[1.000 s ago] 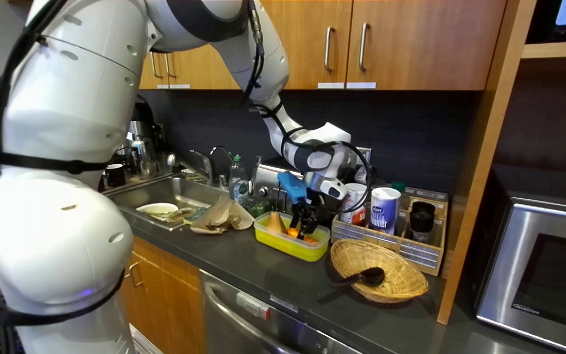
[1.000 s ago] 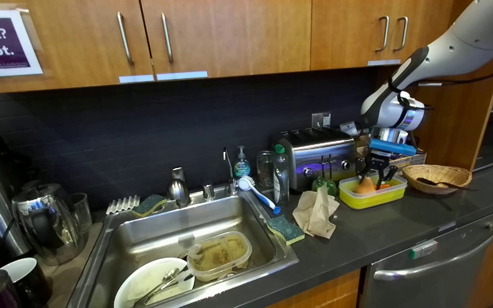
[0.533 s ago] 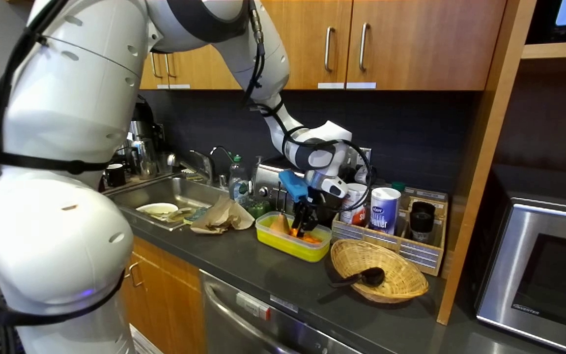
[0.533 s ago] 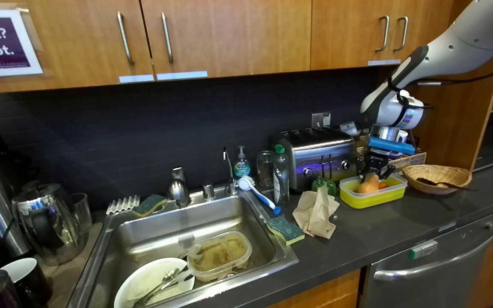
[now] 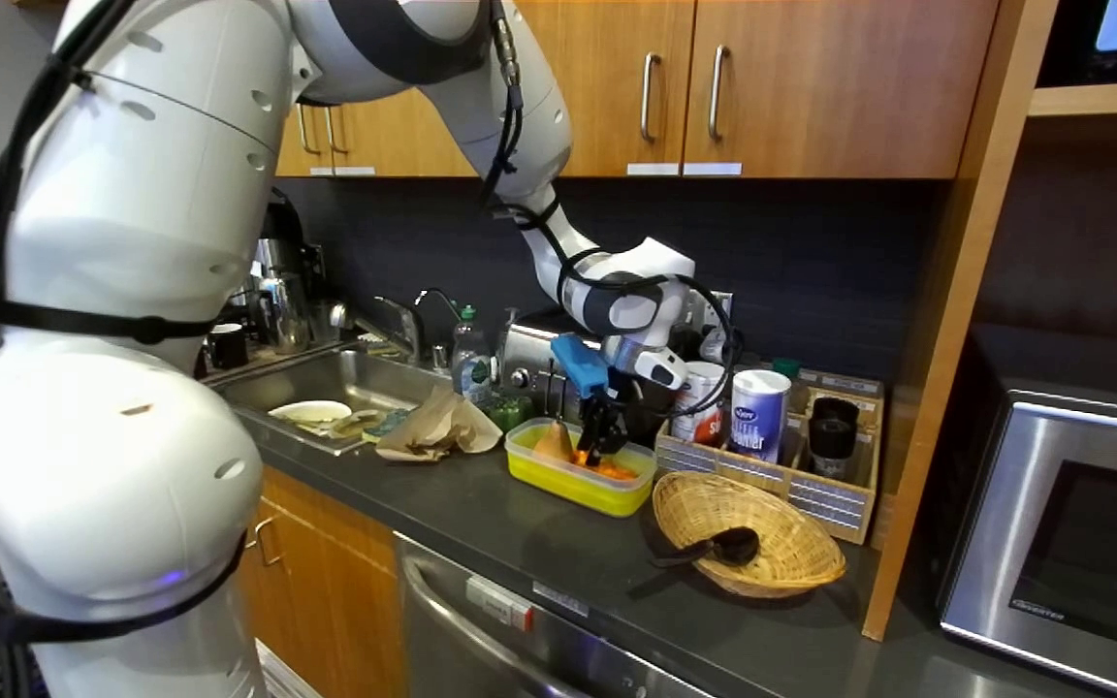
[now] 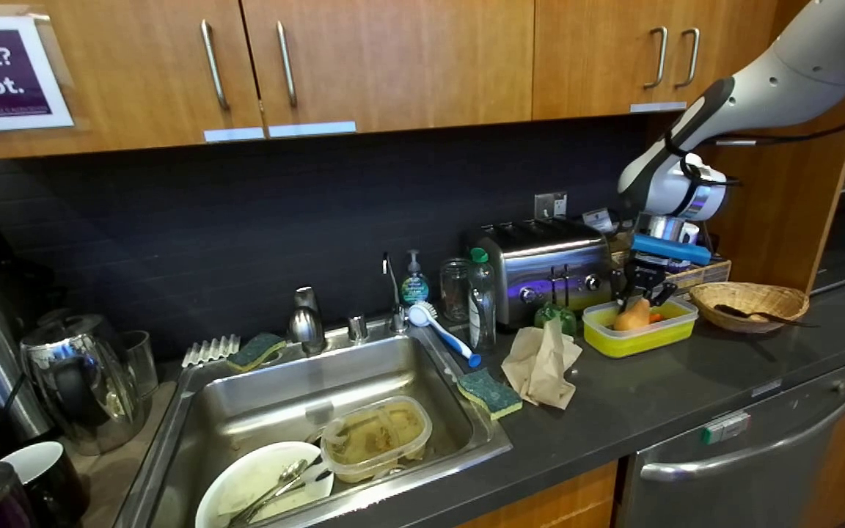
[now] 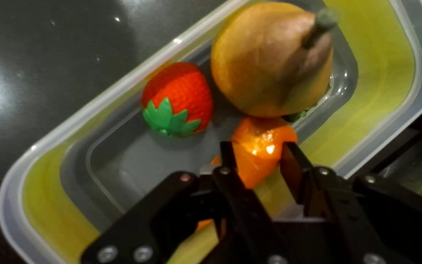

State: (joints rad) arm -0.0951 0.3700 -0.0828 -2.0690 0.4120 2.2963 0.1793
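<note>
Nearest, on the left, stands the white robot arm (image 5: 112, 475). Under the near edge of the dark counter (image 5: 539, 553) is a steel dishwasher (image 5: 452, 640). On the counter, at the right, sits a wicker basket (image 5: 791, 548) with a black spoon (image 5: 738, 546) in it, the handle sticking out over the near rim. Just left of it, a little farther off, is a yellow tub (image 5: 558, 482). Inside, a pear (image 7: 266, 66) stands at the left end, and a red strawberry (image 7: 181, 95) lies by the near wall. Right of the pear lies a shiny orange piece (image 7: 256, 156), and the gripper (image 7: 258, 145) reaches down into the tub at it. The fingers (image 7: 229, 159) stand partly apart with the orange piece between them; whether they press on it I cannot tell.

Behind the basket, a wooden box (image 5: 723, 462) holds several containers (image 5: 759, 417). Left of the tub are a round green thing (image 6: 556, 319) and crumpled brown paper (image 6: 542, 364). Farther back stand a steel toaster (image 6: 558, 275) and a green-capped bottle (image 6: 481, 301), and farther left is the sink (image 6: 488, 433) with a white dish (image 6: 221, 491) in it. Wooden cupboards (image 6: 408, 66) hang on the dark wall (image 6: 173, 220).
</note>
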